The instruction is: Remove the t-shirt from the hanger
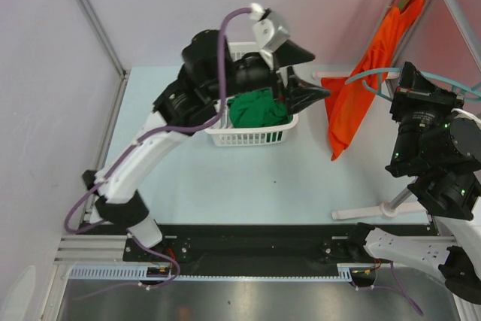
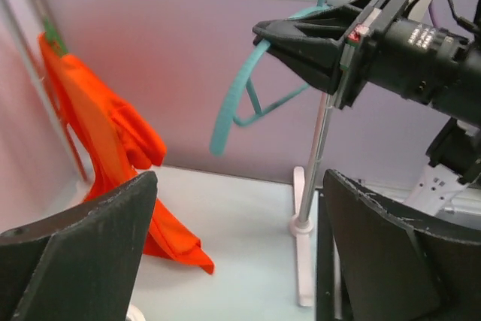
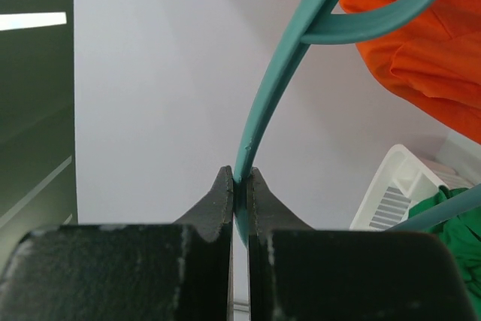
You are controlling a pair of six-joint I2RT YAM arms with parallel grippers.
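A bare teal hanger (image 3: 274,80) is pinched in my right gripper (image 3: 240,178), whose jaws are shut on its rim. In the top view the right gripper (image 1: 398,86) holds the hanger (image 1: 368,74) beside an orange t-shirt (image 1: 364,73). The shirt hangs from the rack rail at the far right, and its lower end hangs free above the table. My left gripper (image 1: 316,73) is open and empty above the right end of a white basket (image 1: 248,137). In the left wrist view the left gripper (image 2: 237,261) faces the orange t-shirt (image 2: 98,140) and the hanger (image 2: 233,103).
The basket holds a crumpled green garment (image 1: 258,108), also seen in the right wrist view (image 3: 451,208). The white rack post (image 2: 319,163) and its foot (image 1: 368,214) stand at the right. A metal frame post (image 1: 90,16) runs along the back left.
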